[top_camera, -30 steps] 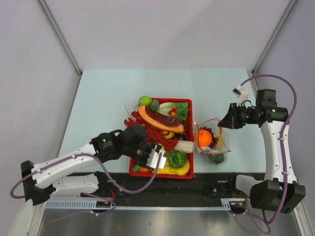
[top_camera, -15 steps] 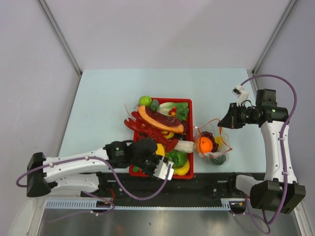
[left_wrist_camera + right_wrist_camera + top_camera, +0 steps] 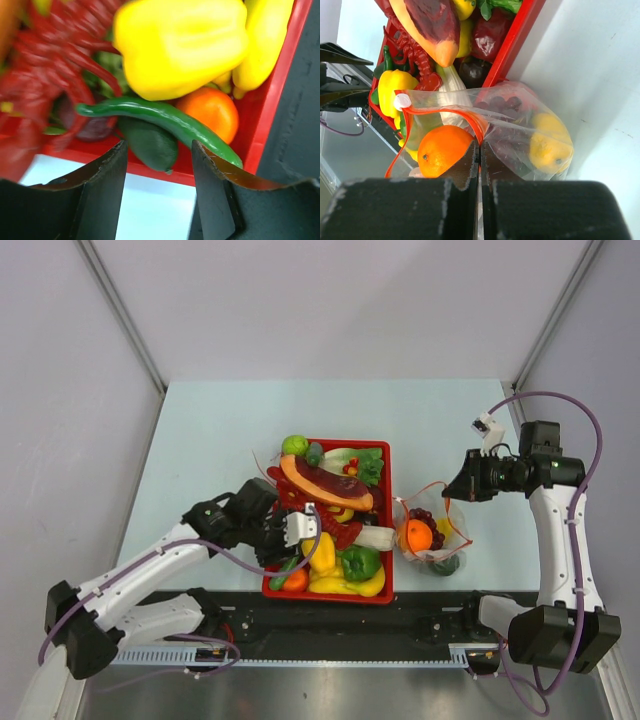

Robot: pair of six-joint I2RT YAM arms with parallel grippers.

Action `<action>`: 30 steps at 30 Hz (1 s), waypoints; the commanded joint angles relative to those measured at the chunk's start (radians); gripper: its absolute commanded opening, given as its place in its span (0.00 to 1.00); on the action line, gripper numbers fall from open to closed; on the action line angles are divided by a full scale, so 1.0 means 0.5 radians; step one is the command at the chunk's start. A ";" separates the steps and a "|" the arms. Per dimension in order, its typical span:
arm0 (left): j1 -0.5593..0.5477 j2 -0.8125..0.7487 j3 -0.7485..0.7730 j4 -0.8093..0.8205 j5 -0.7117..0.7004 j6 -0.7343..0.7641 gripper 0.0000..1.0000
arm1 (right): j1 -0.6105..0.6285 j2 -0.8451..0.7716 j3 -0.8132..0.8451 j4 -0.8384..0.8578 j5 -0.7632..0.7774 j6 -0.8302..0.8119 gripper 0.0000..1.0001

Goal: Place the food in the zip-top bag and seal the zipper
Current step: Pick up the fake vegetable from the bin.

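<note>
The clear zip-top bag (image 3: 432,535) lies right of the red tray (image 3: 352,443). It holds an orange (image 3: 414,535), purple grapes (image 3: 430,517) and a dark green piece (image 3: 441,562). My right gripper (image 3: 455,487) is shut on the bag's mouth edge. In the right wrist view the gripper (image 3: 480,147) pinches the orange-red zipper (image 3: 445,112), which gapes open, with the orange (image 3: 444,150), grapes (image 3: 500,107) and a lemon (image 3: 549,142) inside. My left gripper (image 3: 288,545) is open and empty over the tray's near left corner. In the left wrist view its jaws (image 3: 159,170) stand either side of a dark green avocado-like piece (image 3: 150,142).
The tray holds a red lobster (image 3: 320,512), a yellow pepper (image 3: 185,45), a green pepper (image 3: 358,562), a green chili (image 3: 170,120), an orange fruit (image 3: 212,112) and other toys. The black base rail (image 3: 340,625) runs just below the tray's front rim (image 3: 260,125).
My left gripper has moved left and farther in from the tray's front edge. The right gripper still holds the bag in the same place.
</note>
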 commanded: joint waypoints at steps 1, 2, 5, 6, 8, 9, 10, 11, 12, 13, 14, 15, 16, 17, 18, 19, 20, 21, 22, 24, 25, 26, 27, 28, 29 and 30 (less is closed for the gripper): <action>0.018 0.058 0.049 -0.051 0.146 -0.064 0.58 | 0.009 0.004 0.010 0.062 -0.027 0.002 0.00; 0.018 0.086 0.034 -0.051 0.162 -0.058 0.58 | 0.009 0.001 0.010 0.059 -0.024 0.002 0.00; 0.018 0.135 0.037 -0.020 0.180 -0.058 0.60 | 0.009 -0.008 0.007 0.059 -0.012 0.002 0.00; 0.018 0.159 0.040 -0.011 0.217 -0.058 0.61 | 0.009 -0.008 0.007 0.059 -0.009 0.002 0.00; 0.018 0.187 0.043 0.017 0.257 -0.082 0.64 | 0.009 -0.002 0.004 0.059 -0.006 0.002 0.00; 0.021 0.215 0.046 0.029 0.269 -0.094 0.65 | 0.009 0.004 0.007 0.059 -0.009 -0.001 0.00; 0.021 0.227 0.052 0.069 0.263 -0.119 0.65 | 0.009 0.013 0.010 0.059 -0.009 -0.001 0.00; 0.076 0.239 0.076 0.090 0.278 -0.174 0.65 | 0.009 0.016 0.010 0.059 -0.012 -0.001 0.00; 0.137 0.258 0.101 0.106 0.330 -0.211 0.65 | 0.009 0.016 0.013 0.056 -0.006 -0.001 0.00; 0.211 0.316 0.135 0.112 0.449 -0.248 0.63 | 0.009 0.016 0.013 0.056 -0.006 -0.004 0.00; 0.351 0.365 0.223 0.088 0.535 -0.294 0.61 | 0.009 0.019 0.016 0.056 -0.003 -0.007 0.00; 0.413 0.411 0.273 0.045 0.612 -0.294 0.59 | 0.009 0.016 0.016 0.053 0.000 -0.007 0.00; 0.463 0.484 0.316 -0.034 0.677 -0.294 0.58 | 0.009 0.016 0.016 0.050 0.000 -0.010 0.00; 0.527 0.500 0.374 -0.059 0.787 -0.306 0.57 | 0.009 0.019 0.013 0.050 0.000 -0.016 0.00; 0.546 0.506 0.390 -0.075 0.815 -0.328 0.58 | 0.009 0.025 0.013 0.044 0.007 -0.016 0.00; 0.552 0.512 0.399 -0.075 0.843 -0.352 0.58 | 0.009 0.022 0.013 0.044 0.007 -0.019 0.00; 0.558 0.522 0.408 -0.066 0.870 -0.428 0.59 | 0.009 0.025 0.013 0.044 0.010 -0.019 0.00; 0.558 0.534 0.411 -0.039 0.883 -0.478 0.59 | 0.009 0.025 0.010 0.047 0.010 -0.019 0.00; 0.564 0.546 0.411 -0.023 0.898 -0.533 0.59 | 0.009 0.025 0.010 0.047 0.010 -0.019 0.00; 0.583 0.610 0.405 0.004 0.944 -0.668 0.58 | 0.009 0.022 0.007 0.047 0.013 -0.016 0.00; 0.595 0.626 0.396 0.020 0.944 -0.720 0.57 | 0.009 0.022 0.007 0.050 0.010 -0.016 0.00; 0.619 0.647 0.387 0.032 0.938 -0.812 0.57 | 0.009 0.019 0.007 0.050 0.013 -0.013 0.00; 0.638 0.678 0.381 0.063 0.932 -0.852 0.57 | 0.009 0.016 0.007 0.050 0.016 -0.016 0.00; 0.659 0.693 0.371 0.087 0.911 -0.898 0.55 | 0.009 0.013 0.007 0.050 0.019 -0.016 0.00; 0.696 0.709 0.368 0.100 0.877 -0.977 0.55 | 0.009 0.013 0.010 0.053 0.016 -0.016 0.00; 0.715 0.736 0.368 0.124 0.840 -1.002 0.54 | 0.009 0.013 0.010 0.050 0.016 -0.013 0.00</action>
